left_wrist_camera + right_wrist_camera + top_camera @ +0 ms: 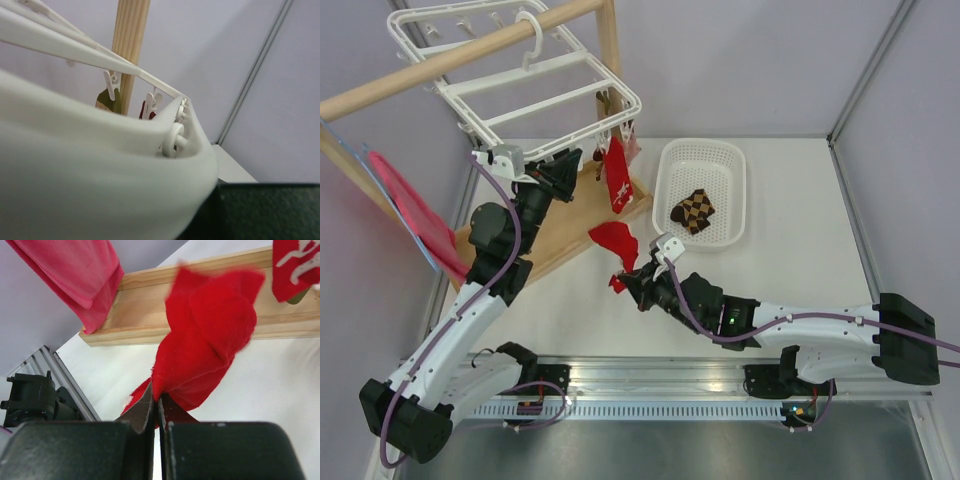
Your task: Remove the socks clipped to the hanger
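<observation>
- Right claw (156,405): pressed together, pinching a red sock (205,340) at centre frame of the overhead view.
- Left claw (563,176): at the hanger (520,85) edge, upper left; nearly shut on it (the hanger fills its camera).
- A clipped sock (616,178) hangs there; a checkered sock (693,210) lies in the basket (705,148).

Bare table (790,270) strip between wooden rack base (560,250) and white basket (663,187), hanger (630,102) overhead.

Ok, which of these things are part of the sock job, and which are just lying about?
Job: hanger; clipped red sock; loose red sock in right gripper; checkered sock.
Just there: wooden rack; mesh basket; pink cloth.
</observation>
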